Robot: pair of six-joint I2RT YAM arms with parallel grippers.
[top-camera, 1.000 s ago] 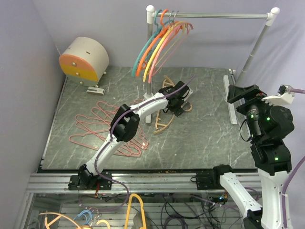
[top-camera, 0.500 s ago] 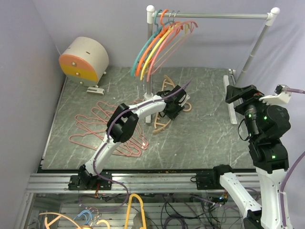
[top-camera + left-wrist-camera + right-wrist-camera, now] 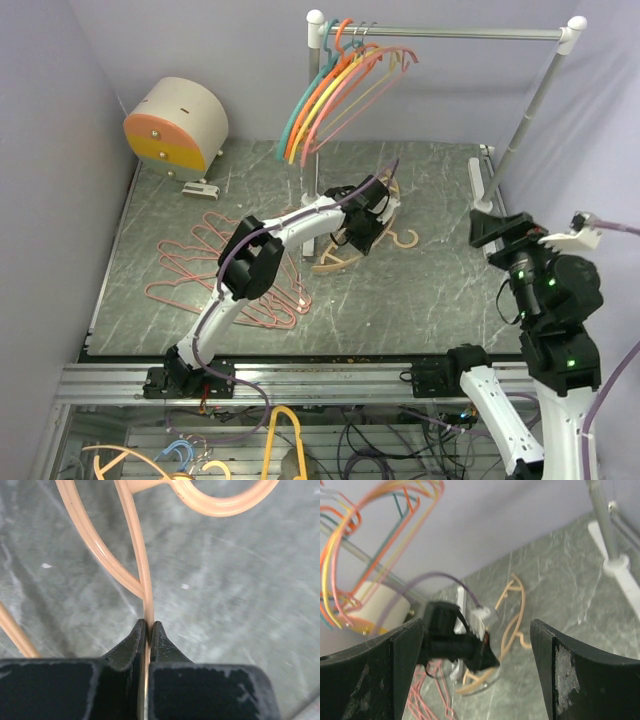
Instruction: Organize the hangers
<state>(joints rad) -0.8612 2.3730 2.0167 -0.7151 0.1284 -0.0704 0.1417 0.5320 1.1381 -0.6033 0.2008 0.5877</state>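
Observation:
A peach plastic hanger [image 3: 340,258] lies on the grey marble table, its hook [image 3: 405,238] pointing right. My left gripper [image 3: 362,230] is down on it. The left wrist view shows the gripper [image 3: 149,626] shut on a thin bar of the peach hanger [image 3: 134,535]. Teal, orange, yellow and pink hangers [image 3: 330,90] hang at the left end of the silver rail [image 3: 460,33]. Several pink wire hangers [image 3: 215,265] lie in a pile at the left. My right gripper [image 3: 498,228] is raised at the right, open [image 3: 477,627] and empty, facing the left gripper.
A round beige drum with an orange and yellow face [image 3: 175,128] sits at the back left. The rail's slanted right post [image 3: 525,120] and its white foot [image 3: 487,205] stand at the right. Purple walls close the left and back sides.
My left gripper has closed on the peach hanger, which has slid and turned so that its hook lies further right. The right arm has sunk lower, its jaws still wide.

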